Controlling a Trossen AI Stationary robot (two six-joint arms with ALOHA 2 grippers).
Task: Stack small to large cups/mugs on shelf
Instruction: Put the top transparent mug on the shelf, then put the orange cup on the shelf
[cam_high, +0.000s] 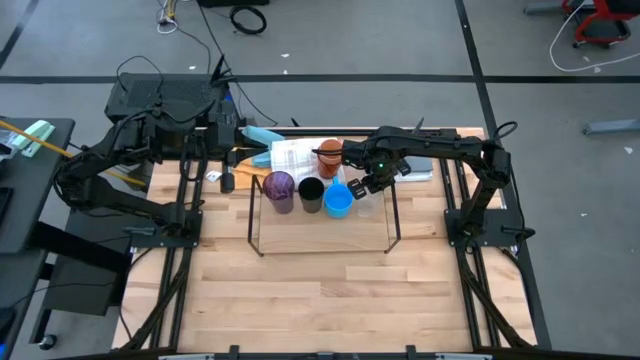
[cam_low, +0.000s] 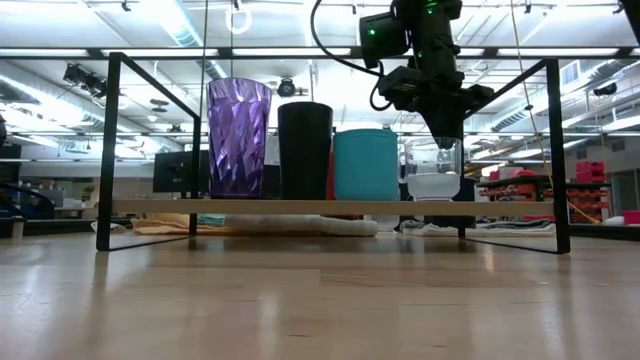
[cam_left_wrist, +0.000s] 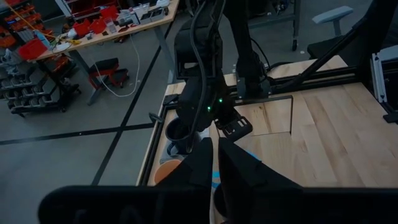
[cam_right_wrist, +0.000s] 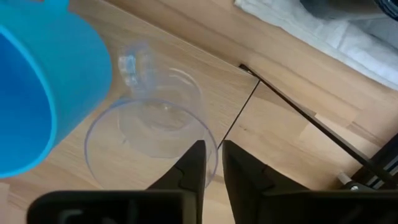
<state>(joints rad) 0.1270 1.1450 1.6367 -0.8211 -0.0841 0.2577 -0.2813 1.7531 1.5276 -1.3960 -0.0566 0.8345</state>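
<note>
Right gripper at the clear glass on the shelf; four cups stood in a row.

High view: purple cup (cam_high: 279, 187), black cup (cam_high: 311, 190) and blue cup (cam_high: 338, 199) stood side by side along the shelf (cam_high: 262, 248), with the right gripper (cam_high: 362, 186) just beside the blue one; an orange cup (cam_high: 329, 156) sat behind on a white cloth (cam_high: 293, 155). Left gripper (cam_high: 228, 181) waited near the shelf's left end. Low view: clear glass (cam_low: 433, 170) stood on the shelf board right of the blue cup, the right gripper at its rim. Left wrist view: left fingers (cam_left_wrist: 202, 163) stood nearly together, holding nothing. Right wrist view: right fingers (cam_right_wrist: 194, 163) were narrowly parted astride the glass's rim, one inside, one outside; whether they actually pinched it, could not tell.
</note>
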